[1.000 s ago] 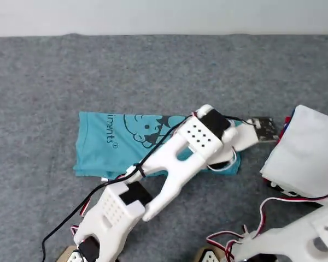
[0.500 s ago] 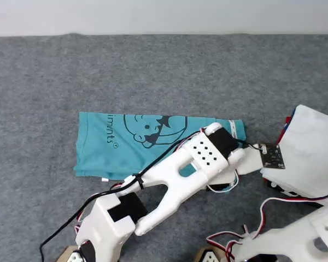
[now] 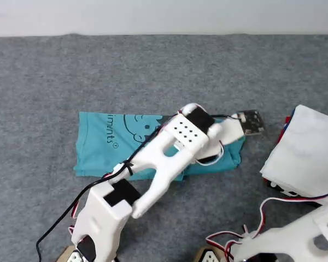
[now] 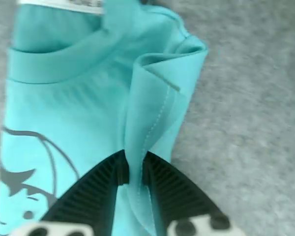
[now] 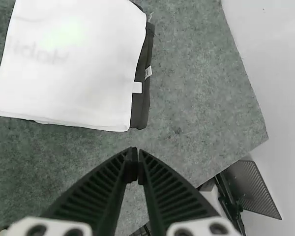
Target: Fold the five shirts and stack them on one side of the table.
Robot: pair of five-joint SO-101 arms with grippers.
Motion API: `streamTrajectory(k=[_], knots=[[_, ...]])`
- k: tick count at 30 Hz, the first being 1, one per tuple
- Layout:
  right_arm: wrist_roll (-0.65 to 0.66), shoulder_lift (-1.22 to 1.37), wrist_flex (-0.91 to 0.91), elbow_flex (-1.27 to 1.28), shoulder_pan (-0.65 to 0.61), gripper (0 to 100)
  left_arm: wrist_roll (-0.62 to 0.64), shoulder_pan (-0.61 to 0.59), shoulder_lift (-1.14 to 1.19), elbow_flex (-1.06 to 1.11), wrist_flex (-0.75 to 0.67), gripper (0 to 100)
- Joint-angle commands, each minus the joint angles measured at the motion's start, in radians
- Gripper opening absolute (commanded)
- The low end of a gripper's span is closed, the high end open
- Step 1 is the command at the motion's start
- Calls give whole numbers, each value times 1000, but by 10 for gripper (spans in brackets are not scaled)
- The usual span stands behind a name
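A teal shirt (image 3: 112,144) with a dark print lies folded lengthwise in the middle of the grey table. My left gripper (image 4: 132,172) is shut on a raised fold of the teal shirt (image 4: 78,98) at its collar end; in the high view that arm (image 3: 180,139) covers the shirt's right end. At the right edge of the table sits a stack of folded shirts (image 3: 306,155), a white one (image 5: 73,64) on top and a dark one (image 5: 140,93) under it. My right gripper (image 5: 137,169) is shut on nothing, above bare mat beside the stack.
The grey mat (image 3: 153,71) stretches bare behind and to the left of the teal shirt. The mat's edge and pale floor (image 5: 270,73) lie close past the stack. The right arm's body (image 3: 295,237) sits at the near right corner.
The left arm swung toward the stack, then came back up and left, carrying the pinched end of the teal shirt. The right arm kept still.
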Motion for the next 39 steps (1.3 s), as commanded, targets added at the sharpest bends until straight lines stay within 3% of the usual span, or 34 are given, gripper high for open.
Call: streamTrajectory(k=[1, 4, 9, 13, 20, 27, 32, 39], knots=[[3, -16, 38, -5, 8, 9, -20, -31, -8, -5, -61, 8], [3, -16, 38, -5, 8, 9, -20, -57, -8, -5, -110, 15], [3, -16, 38, -5, 8, 9, -18, -115, -8, -4, -189, 160], [3, -16, 38, -5, 8, 9, -26, -129, -6, -2, -204, 184], [3, -16, 38, -3, 8, 9, -69, -143, 34, -4, -187, 181], [3, -16, 39, -3, 8, 9, -69, -152, -48, -5, -74, 135], [3, -16, 39, -3, 8, 9, -117, -209, -26, 2, 8, 85], [2, -16, 39, -3, 8, 9, -143, -318, 117, -4, -12, 66]])
